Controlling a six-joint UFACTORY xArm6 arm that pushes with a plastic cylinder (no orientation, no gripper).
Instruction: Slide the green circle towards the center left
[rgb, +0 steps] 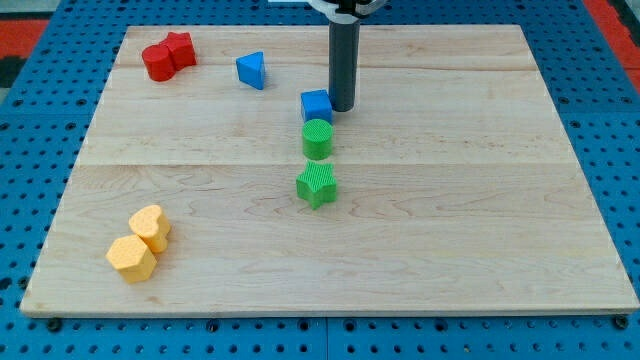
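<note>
The green circle (317, 138) stands on the wooden board (480, 200) near the middle, a little toward the view's top. My tip (342, 108) rests on the board just up and right of it, right beside a blue cube (316, 105) that sits directly above the green circle and nearly touches it. A green star (317, 184) lies just below the green circle.
A blue triangle (252, 70) lies at upper left of centre. Two red blocks (167, 56) sit together at the top left corner. Two yellow blocks (140, 243) sit together at the bottom left. Blue pegboard (40, 150) surrounds the board.
</note>
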